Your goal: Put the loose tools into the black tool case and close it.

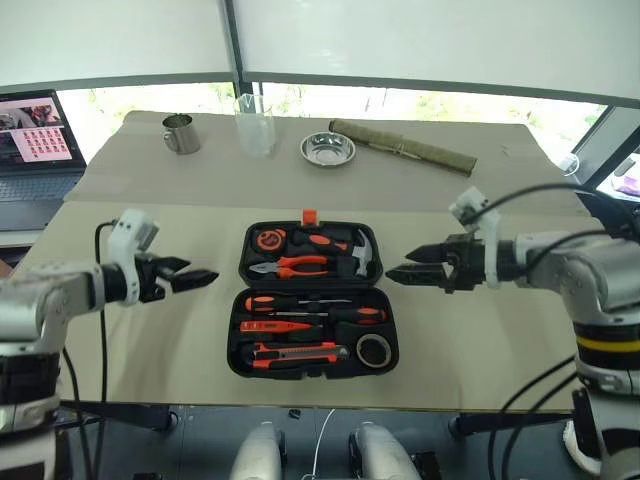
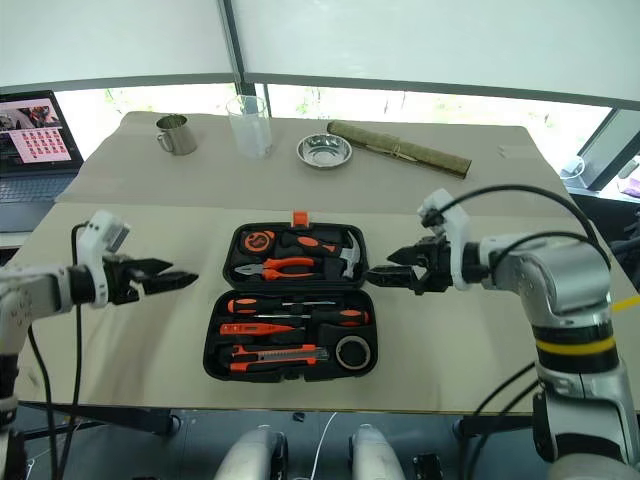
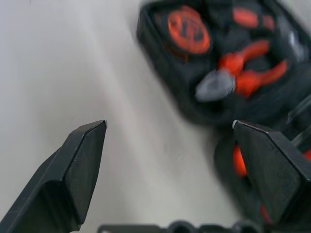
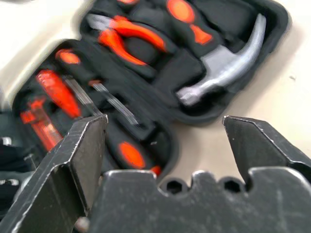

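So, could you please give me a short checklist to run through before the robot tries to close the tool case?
1. Screwdrivers seated in the near half: ok.
2. Utility knife and tape roll in their slots: ok.
3. Tools lying flush enough for the halves to meet: cannot tell.
4. Black tool case shut: not ok, it lies open flat.
5. Left gripper and right gripper empty and open: ok, each beside the case, apart from it.
6. Table around the case free of stray tools: ok.
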You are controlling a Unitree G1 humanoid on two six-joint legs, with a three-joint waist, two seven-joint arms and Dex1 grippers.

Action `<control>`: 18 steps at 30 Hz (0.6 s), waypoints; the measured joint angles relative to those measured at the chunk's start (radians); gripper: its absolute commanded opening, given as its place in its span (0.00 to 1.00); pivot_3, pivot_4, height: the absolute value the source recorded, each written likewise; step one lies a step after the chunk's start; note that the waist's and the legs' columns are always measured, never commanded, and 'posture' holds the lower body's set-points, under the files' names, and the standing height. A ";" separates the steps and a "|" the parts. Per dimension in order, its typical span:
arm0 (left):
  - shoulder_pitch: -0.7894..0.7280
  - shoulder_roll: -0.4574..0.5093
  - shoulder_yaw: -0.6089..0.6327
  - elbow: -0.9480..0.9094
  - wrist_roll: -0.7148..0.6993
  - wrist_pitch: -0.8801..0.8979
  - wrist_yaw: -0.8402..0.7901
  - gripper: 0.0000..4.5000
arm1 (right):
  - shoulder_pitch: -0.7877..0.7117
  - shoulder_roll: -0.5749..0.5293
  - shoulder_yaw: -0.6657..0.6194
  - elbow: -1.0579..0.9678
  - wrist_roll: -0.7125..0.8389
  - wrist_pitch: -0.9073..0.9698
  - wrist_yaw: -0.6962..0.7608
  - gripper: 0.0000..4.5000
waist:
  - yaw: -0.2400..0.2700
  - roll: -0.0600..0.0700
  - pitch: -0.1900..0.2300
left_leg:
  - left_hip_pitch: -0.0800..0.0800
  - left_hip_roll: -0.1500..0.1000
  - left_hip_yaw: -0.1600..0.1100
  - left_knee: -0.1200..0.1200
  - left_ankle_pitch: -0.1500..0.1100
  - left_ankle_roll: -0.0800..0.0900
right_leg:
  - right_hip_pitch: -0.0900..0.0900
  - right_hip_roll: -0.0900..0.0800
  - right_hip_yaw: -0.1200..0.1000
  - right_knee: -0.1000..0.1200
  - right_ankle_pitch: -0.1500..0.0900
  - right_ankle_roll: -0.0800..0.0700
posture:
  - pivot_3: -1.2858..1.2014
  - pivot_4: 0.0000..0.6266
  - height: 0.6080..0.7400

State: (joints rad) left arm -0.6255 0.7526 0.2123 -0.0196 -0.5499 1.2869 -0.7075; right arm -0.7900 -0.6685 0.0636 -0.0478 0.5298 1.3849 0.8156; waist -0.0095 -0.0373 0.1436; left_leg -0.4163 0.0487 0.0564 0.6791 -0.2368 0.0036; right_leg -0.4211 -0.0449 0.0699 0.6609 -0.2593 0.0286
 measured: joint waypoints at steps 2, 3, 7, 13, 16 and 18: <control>-0.044 -0.042 -0.023 0.021 0.015 0.042 0.064 1.00 | -0.031 0.041 0.043 0.084 -0.042 -0.004 -0.058 0.99 | -0.005 0.000 0.000 | -0.001 0.000 0.000 -0.001 0.000 0.000 | -0.002 0.000 0.001 0.000 0.000 0.000 | 0.52 0.24 1.00; -0.049 -0.054 -0.035 0.033 0.022 0.052 0.086 1.00 | -0.037 0.048 0.059 0.120 -0.064 -0.012 -0.079 0.99 | -0.008 0.000 0.000 | -0.003 0.000 0.000 -0.001 0.000 0.000 | -0.004 0.000 0.001 -0.001 0.000 0.000 | 0.52 0.24 1.00; -0.049 -0.074 -0.057 0.072 0.041 0.073 0.129 1.00 | -0.086 0.079 0.085 0.242 -0.122 -0.050 -0.127 0.99 | -0.017 0.000 0.000 | -0.010 0.000 0.000 -0.001 0.002 -0.003 | -0.012 0.000 0.001 0.003 0.000 0.000 | 0.52 0.24 1.00; -0.061 -0.069 -0.058 0.082 0.036 0.085 0.133 1.00 | -0.142 0.141 0.083 0.314 -0.131 -0.067 -0.143 0.99 | -0.013 0.000 0.000 | -0.013 0.000 0.000 -0.001 0.002 -0.004 | -0.014 -0.001 0.001 0.002 0.000 0.000 | 0.52 0.24 1.00; -0.070 -0.056 -0.047 0.118 0.036 0.085 0.134 1.00 | -0.147 0.152 0.084 0.331 -0.133 -0.067 -0.145 0.99 | -0.011 0.000 0.000 | -0.013 0.000 0.000 -0.001 0.002 -0.004 | -0.014 -0.001 0.000 0.002 0.000 0.000 | 0.52 0.24 1.00; -0.070 -0.047 -0.039 0.129 0.036 0.087 0.129 1.00 | -0.147 0.152 0.087 0.344 -0.137 -0.066 -0.148 0.99 | -0.010 0.000 0.000 | -0.013 0.000 0.000 -0.001 0.002 -0.004 | -0.014 -0.001 0.000 0.002 0.000 0.000 | 0.52 0.24 1.00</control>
State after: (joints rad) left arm -0.6951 0.7055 0.1736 0.1094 -0.5137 1.3740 -0.5783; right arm -0.9371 -0.5165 0.1502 0.2960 0.3925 1.3186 0.6681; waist -0.0191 -0.0372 0.1438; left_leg -0.4291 0.0486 0.0565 0.6781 -0.2347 -0.0001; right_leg -0.4353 -0.0459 0.0702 0.6633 -0.2590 0.0282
